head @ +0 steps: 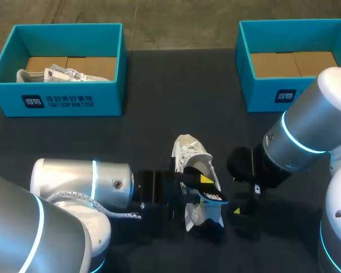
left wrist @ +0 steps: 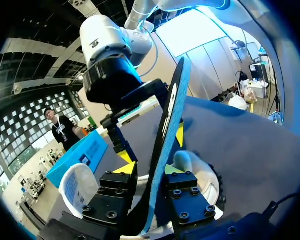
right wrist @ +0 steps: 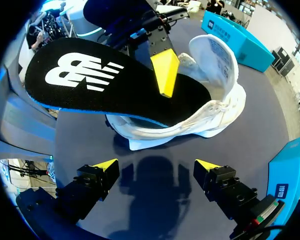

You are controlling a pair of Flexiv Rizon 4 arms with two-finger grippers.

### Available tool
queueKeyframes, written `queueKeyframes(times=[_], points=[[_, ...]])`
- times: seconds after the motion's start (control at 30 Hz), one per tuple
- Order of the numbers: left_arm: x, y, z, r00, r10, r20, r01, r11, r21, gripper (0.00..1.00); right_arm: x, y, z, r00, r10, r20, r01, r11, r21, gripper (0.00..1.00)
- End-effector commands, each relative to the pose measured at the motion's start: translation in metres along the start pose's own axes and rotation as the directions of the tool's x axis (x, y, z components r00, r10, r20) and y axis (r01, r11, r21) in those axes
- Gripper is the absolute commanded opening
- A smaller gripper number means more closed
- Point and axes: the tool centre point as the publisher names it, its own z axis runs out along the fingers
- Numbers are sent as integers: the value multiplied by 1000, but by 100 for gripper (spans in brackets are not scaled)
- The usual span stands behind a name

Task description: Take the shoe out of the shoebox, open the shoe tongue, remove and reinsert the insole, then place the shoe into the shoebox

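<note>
A white shoe point(head: 191, 152) sits on the dark table between my arms, its tongue point(right wrist: 213, 52) pulled up. The black insole point(head: 210, 192) with a blue underside has its front end tucked in the shoe's opening point(right wrist: 215, 107) and its heel end raised. My left gripper point(head: 202, 185) straddles the insole point(left wrist: 170, 115). One yellow finger point(right wrist: 165, 72) lies against its top face; a small gap shows on the other side, so the gripper is open. My right gripper point(right wrist: 157, 165) stands wide open well above the table, beside the shoe, holding nothing.
A teal shoebox point(head: 62, 102) at the back left holds another white shoe point(head: 51, 74). A second teal shoebox point(head: 273, 94) at the back right shows only its cardboard floor. My right arm point(left wrist: 110, 75) stands close across the shoe from the left gripper.
</note>
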Motion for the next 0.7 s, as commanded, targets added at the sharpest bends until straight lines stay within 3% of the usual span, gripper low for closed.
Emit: queueKeyframes(times=[0.03, 0.17, 0.23, 0.7], points=[[2, -7, -7, 1000, 0, 6, -1, 1000, 18, 31, 1, 1, 2, 1000, 2, 3, -2, 1000, 2, 100], [1, -14, -4, 1000, 16, -2, -16, 999, 32, 20, 1, 1, 2, 1000, 2, 3, -2, 1000, 2, 100], [1, -15, -2, 1000, 22, -9, -22, 999, 41, 0, 1, 1, 2, 1000, 2, 3, -2, 1000, 2, 100], [-2, -7, 4, 996, 76, -37, -74, 996, 50, 0, 1, 1, 2, 1000, 2, 3, -2, 1000, 2, 100]])
